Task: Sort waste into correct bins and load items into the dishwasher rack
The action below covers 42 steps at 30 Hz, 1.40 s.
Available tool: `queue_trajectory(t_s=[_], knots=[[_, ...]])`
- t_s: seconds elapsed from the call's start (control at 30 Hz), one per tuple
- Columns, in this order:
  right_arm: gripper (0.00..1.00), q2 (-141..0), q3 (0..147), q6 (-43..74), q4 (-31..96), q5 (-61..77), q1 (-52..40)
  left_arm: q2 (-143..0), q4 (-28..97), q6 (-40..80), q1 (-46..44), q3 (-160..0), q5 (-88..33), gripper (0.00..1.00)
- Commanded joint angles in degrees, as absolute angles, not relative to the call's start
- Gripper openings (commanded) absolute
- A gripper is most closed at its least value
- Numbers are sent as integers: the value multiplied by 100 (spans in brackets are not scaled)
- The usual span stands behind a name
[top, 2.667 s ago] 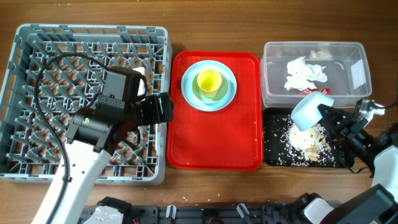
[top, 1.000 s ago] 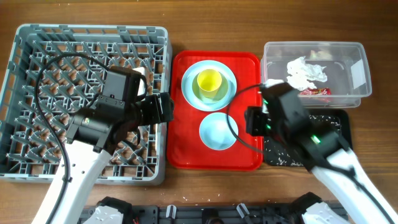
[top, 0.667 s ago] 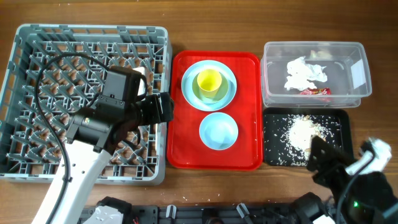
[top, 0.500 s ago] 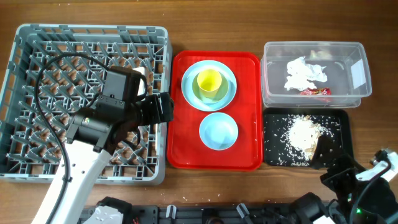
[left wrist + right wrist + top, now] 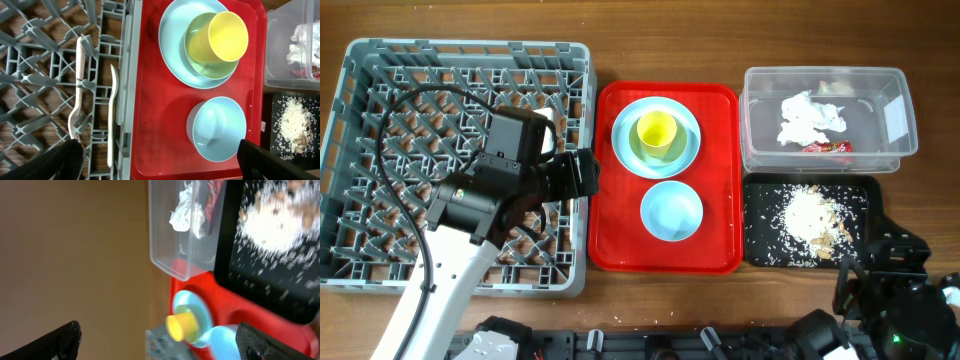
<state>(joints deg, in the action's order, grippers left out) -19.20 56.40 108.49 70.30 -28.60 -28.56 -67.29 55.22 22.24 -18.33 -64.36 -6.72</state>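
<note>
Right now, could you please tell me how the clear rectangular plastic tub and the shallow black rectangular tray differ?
The clear rectangular plastic tub is deep and see-through, holding a crumpled white paper napkin and red foil wrapper; the shallow black rectangular tray is low and opaque, holding pale food scraps. Both are rectangular.

White arm links, black housings, black cable

grey pegged rack, red tray, light blue bowl, yellow-green cup, black tray

Serving tray between rack, left, and tub, right
</note>
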Motion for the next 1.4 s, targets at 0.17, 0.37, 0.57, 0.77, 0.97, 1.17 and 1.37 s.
queue_trajectory(t_s=[0.17, 0.37, 0.57, 0.77, 0.97, 1.17, 1.37], knots=[[100, -1859, 5612, 11865, 7037, -2939, -2851, -6729, 5513, 2296, -1848, -6484, -635, 100], [100, -1859, 5612, 11869, 7037, -2939, -2851, -6729, 5325, 2300, -1850, -6484, -657, 100], [100, -1859, 5612, 11865, 7037, -2936, -2851, -6764, 3717, 2746, -1927, -6484, -1850, 100], [100, -1859, 5612, 11869, 7037, -2936, -2851, -7542, 2714, 2753, -3013, -6484, -2591, 83], [100, -1859, 5612, 11869, 7037, -2936, -2851, -7856, 2790, 3133, -3629, -6545, -1557, 51], [100, -1859, 5612, 11867, 7037, -2936, -2851, -8611, 5439, 2974, -3653, -9389, -565, 43], [100, -1859, 5612, 11867, 7037, -2936, -2851, -10383, 6705, 2346, -3957, -11100, -121, 31]])
